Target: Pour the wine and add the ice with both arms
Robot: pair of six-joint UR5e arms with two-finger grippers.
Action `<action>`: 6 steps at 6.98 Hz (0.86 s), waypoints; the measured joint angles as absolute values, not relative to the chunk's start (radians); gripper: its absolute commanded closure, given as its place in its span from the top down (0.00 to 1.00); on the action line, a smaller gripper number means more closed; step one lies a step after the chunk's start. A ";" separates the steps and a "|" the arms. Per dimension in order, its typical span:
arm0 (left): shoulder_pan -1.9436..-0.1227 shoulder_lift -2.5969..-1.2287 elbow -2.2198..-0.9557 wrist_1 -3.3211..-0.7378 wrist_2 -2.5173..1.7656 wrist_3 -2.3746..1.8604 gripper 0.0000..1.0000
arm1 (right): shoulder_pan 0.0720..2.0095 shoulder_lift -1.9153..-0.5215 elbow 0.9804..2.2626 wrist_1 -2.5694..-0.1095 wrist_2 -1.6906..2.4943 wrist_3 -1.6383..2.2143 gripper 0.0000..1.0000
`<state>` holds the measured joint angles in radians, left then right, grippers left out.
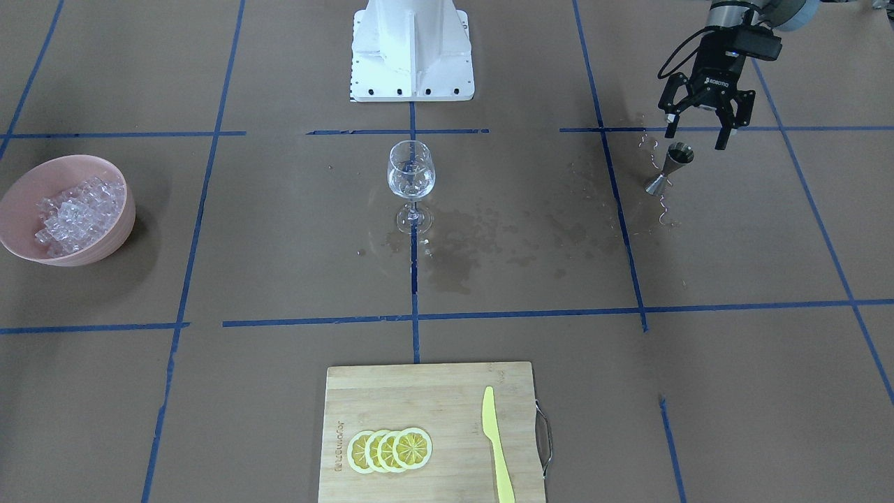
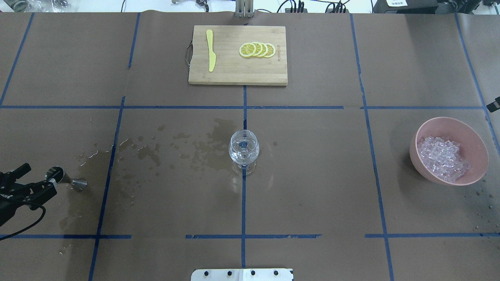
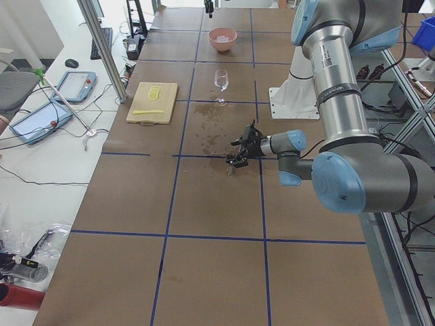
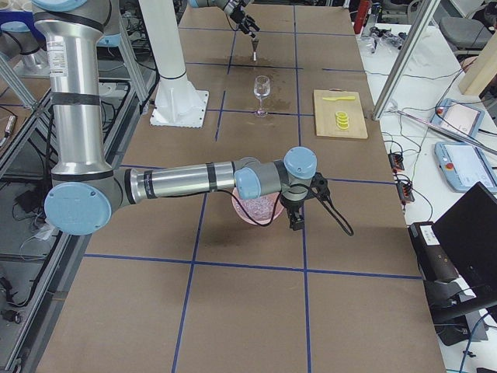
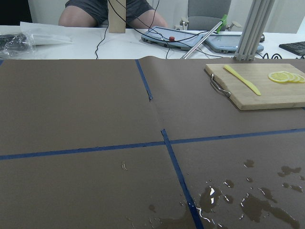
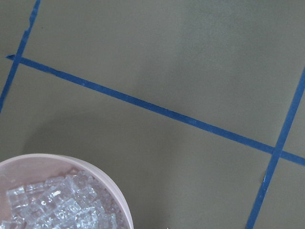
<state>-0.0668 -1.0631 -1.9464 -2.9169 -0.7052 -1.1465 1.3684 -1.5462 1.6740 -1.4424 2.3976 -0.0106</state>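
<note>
A steel jigger (image 1: 668, 169) stands upright on the wet paper; it also shows in the overhead view (image 2: 67, 179). My left gripper (image 1: 696, 138) is open and empty. It hovers just behind and above the jigger, and also shows in the overhead view (image 2: 37, 178). A wine glass (image 1: 411, 175) stands at the table's middle with a little clear wine (image 2: 243, 155) in its bowl. Ice cubes (image 1: 73, 213) fill a pink bowl (image 2: 477, 156). My right gripper (image 4: 296, 220) hangs beside that bowl, on its far side from the robot base. It is empty; I cannot tell whether it is open or closed.
A wooden cutting board (image 1: 426, 391) with lemon slices (image 1: 390, 449) and a yellow knife (image 1: 496, 447) lies on the operators' side. Dark wet stains (image 1: 489, 237) spread between the glass and the jigger. The white robot base (image 1: 412, 49) stands behind the glass.
</note>
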 measured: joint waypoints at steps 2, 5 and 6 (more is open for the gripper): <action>0.016 -1.070 -1.895 -2.916 -0.611 -1.180 0.99 | 1.368 -1.545 1.659 -1.442 2.399 -0.011 1.00; 0.069 -1.148 -1.786 -2.918 -0.542 -1.253 0.99 | 1.370 -1.546 1.652 -1.443 2.402 -0.009 1.00; 0.074 -1.173 -1.755 -2.920 -0.520 -1.260 0.99 | 1.370 -1.546 1.649 -1.443 2.406 -0.009 1.00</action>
<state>0.0738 -1.1733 -1.7552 -2.9205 -0.5196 -1.2601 1.3697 -1.5460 1.6490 -1.4432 2.4061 -0.0093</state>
